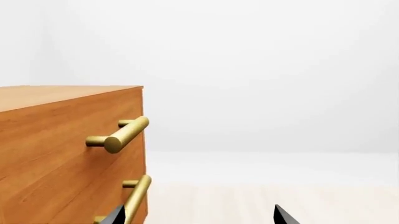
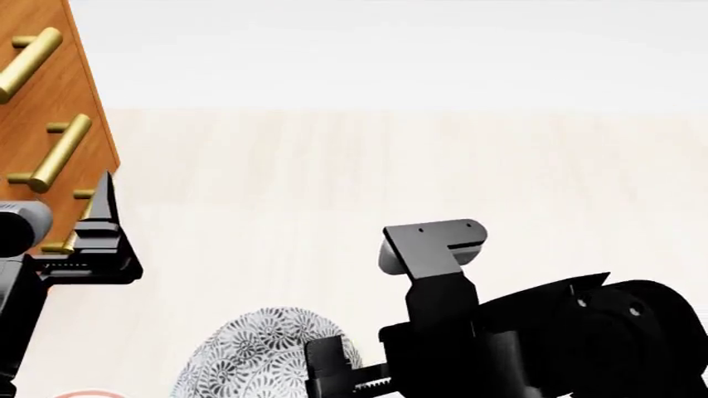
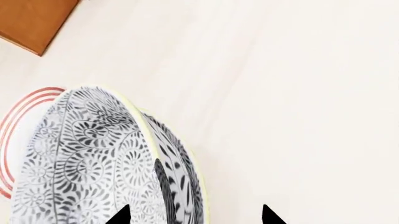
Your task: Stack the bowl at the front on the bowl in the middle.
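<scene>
Two grey-flowered bowls (image 2: pixel 260 352) (image 3: pixel 87 158) with pale greenish rims show, one nested in the other, low in the head view. The upper one sits upright, its patterned inside facing the camera. I cannot tell whether it is the bowl at the front or the bowl in the middle; the other is right beneath it. My right gripper (image 3: pixel 194 215) (image 2: pixel 332 371) is open, with the upper bowl's rim and wall between its fingers, one tip over the inside and the other well clear of the rim. My left gripper (image 1: pixel 199 215) (image 2: pixel 102 222) is open and empty beside the cabinet.
A wooden cabinet (image 1: pixel 62 140) (image 2: pixel 55 99) (image 3: pixel 31 21) with brass bar handles (image 1: pixel 121 135) stands at the left, close to my left gripper. A flat red-ringed plate (image 3: pixel 25 121) (image 2: pixel 89 393) lies to the left of the bowls. The surface is pale wood.
</scene>
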`<state>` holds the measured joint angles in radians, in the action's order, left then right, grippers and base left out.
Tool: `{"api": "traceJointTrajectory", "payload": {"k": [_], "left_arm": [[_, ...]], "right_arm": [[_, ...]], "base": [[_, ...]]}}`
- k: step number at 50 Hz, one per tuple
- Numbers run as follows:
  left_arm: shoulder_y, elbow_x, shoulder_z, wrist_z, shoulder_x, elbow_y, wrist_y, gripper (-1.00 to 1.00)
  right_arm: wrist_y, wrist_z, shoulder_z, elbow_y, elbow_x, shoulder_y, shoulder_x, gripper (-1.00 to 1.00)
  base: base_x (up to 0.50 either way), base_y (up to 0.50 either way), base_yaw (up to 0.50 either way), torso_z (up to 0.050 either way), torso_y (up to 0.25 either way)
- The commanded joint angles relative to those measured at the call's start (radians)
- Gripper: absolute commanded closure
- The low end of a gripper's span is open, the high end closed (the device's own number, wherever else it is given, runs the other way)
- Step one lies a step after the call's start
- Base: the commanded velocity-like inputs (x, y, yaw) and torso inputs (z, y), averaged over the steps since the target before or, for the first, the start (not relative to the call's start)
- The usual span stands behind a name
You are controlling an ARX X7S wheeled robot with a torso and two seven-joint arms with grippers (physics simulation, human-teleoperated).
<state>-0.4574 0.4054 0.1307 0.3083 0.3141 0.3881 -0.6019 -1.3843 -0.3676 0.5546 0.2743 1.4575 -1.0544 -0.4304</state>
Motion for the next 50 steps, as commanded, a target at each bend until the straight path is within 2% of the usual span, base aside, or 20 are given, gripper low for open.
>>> {"api": "traceJointTrajectory", "payload": {"k": [1,5,9,11,12,19,23,24,30,32,40,50], "left_arm": [[0.001,0.002,0.003,0.001,0.002,-0.005,0.007,-1.00],[0.002,0.006,0.001,0.003,0.003,-0.002,0.006,-1.00],[0.001,0.007,0.002,0.001,0.003,-0.006,0.010,-1.00],[0.000,0.006,0.006,0.000,0.002,-0.009,0.012,-1.00],[-0.001,0.008,0.006,0.000,0.002,-0.009,0.013,-1.00],[-0.001,0.010,0.007,0.000,0.007,-0.003,0.012,-1.00],[0.004,0.002,0.019,-0.004,0.004,-0.010,0.030,-1.00],[0.004,-0.002,0.021,-0.005,0.003,-0.014,0.036,-1.00],[0.018,-0.032,0.038,-0.007,-0.005,-0.019,0.102,-1.00],[0.021,-0.044,0.044,0.000,-0.004,-0.013,0.111,-1.00],[0.026,-0.069,0.057,0.018,-0.005,0.000,0.130,-1.00],[0.048,-0.107,0.068,0.021,0.001,0.033,0.216,-1.00]], "right_arm": [[0.024,0.015,0.010,-0.017,-0.011,0.001,-0.009,-1.00],[0.069,0.002,-0.016,-0.072,-0.017,0.013,-0.026,-1.00],[0.156,-0.100,-0.068,-0.188,-0.050,0.040,-0.056,-1.00],[0.213,-0.086,-0.095,-0.263,-0.063,0.067,-0.069,-1.00],[0.297,-0.066,-0.103,-0.335,-0.133,0.095,-0.080,-1.00],[0.457,-0.002,-0.130,-0.424,-0.234,0.166,-0.092,-1.00],[0.662,-0.001,-0.105,-0.508,-0.462,0.257,-0.093,-1.00],[0.662,-0.001,-0.105,-0.508,-0.462,0.257,-0.093,-1.00],[1.043,-0.112,-0.037,-0.529,-0.897,0.428,-0.059,-1.00],[1.098,-0.125,-0.053,-0.538,-0.913,0.456,-0.054,-1.00],[1.217,-0.157,-0.059,-0.555,-1.018,0.495,-0.058,-1.00],[1.267,-0.200,-0.060,-0.575,-1.089,0.520,-0.062,-1.00]], "base": [[0.00,0.00,0.00,0.000,0.000],[0.00,0.00,0.00,0.000,0.000],[0.00,0.00,0.00,0.000,0.000],[0.00,0.00,0.00,0.000,0.000],[0.00,0.00,0.00,0.000,0.000],[0.00,0.00,0.00,0.000,0.000],[0.00,0.00,0.00,0.000,0.000],[0.00,0.00,0.00,0.000,0.000],[0.00,0.00,0.00,0.000,0.000],[0.00,0.00,0.00,0.000,0.000],[0.00,0.00,0.00,0.000,0.000],[0.00,0.00,0.00,0.000,0.000]]}}
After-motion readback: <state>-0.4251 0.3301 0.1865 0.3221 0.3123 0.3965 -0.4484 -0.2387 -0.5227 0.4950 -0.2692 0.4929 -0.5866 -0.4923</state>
